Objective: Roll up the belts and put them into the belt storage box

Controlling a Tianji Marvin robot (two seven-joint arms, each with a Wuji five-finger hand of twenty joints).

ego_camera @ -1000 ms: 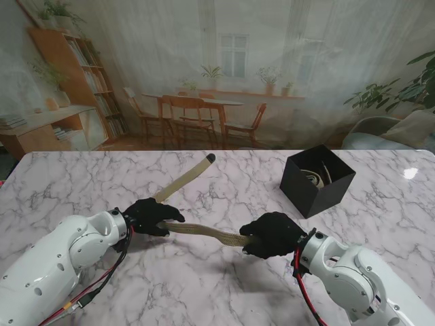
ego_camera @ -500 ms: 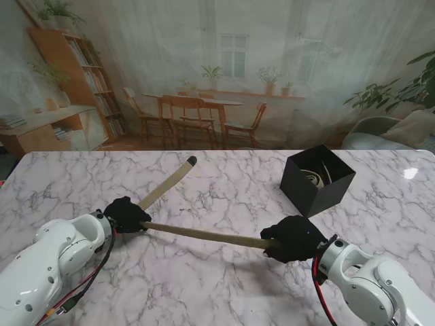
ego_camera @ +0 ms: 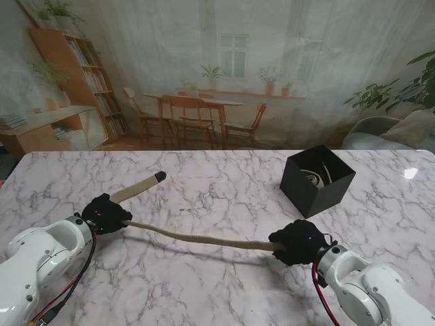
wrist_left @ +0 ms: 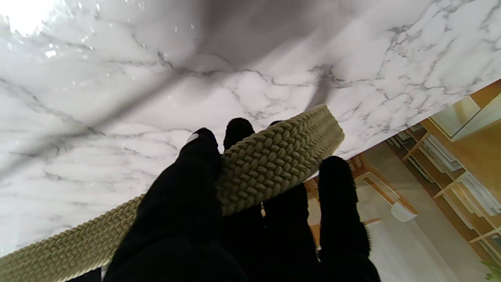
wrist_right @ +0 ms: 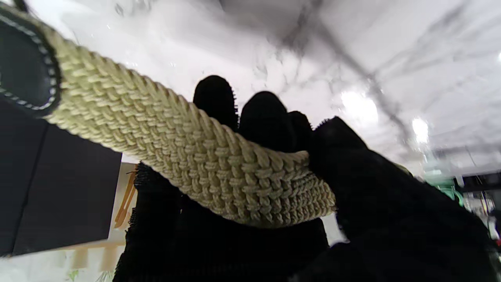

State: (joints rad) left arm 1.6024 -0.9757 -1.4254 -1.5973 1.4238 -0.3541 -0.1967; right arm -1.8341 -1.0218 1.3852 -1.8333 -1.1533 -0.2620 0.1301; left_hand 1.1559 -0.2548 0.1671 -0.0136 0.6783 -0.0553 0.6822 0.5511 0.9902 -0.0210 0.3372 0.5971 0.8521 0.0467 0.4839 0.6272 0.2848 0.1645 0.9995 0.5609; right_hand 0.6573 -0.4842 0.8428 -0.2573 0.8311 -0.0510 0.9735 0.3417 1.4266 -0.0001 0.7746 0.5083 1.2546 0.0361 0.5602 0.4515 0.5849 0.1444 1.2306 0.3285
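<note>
Both hands are on the belt [ego_camera: 197, 238] here, and it hangs between them in a shallow sag above the marble table [ego_camera: 217, 190]. The left hand [ego_camera: 103, 214], out at nine o'clock on the table, has its black-gloved fingers [wrist_left: 195, 168] wrapped round the woven tan strap; the wrist view shows the braid crossing over the fingers [wrist_left: 274, 160]. A short tail of belt with a dark tip [ego_camera: 160, 176] sticks out past that hand toward eleven o'clock. Over at four o'clock, the right hand [ego_camera: 302, 242] clamps the other end, thumb [wrist_right: 352, 156] pressed onto the braid [wrist_right: 203, 156], fingers curled under it. A dark stitched end piece [wrist_right: 23, 66] shows at the edge of that wrist view. The black belt storage box [ego_camera: 317, 178] sits at one o'clock, just behind the right hand, open-topped, with a pale coiled belt [ego_camera: 314, 178] already lying inside.
</note>
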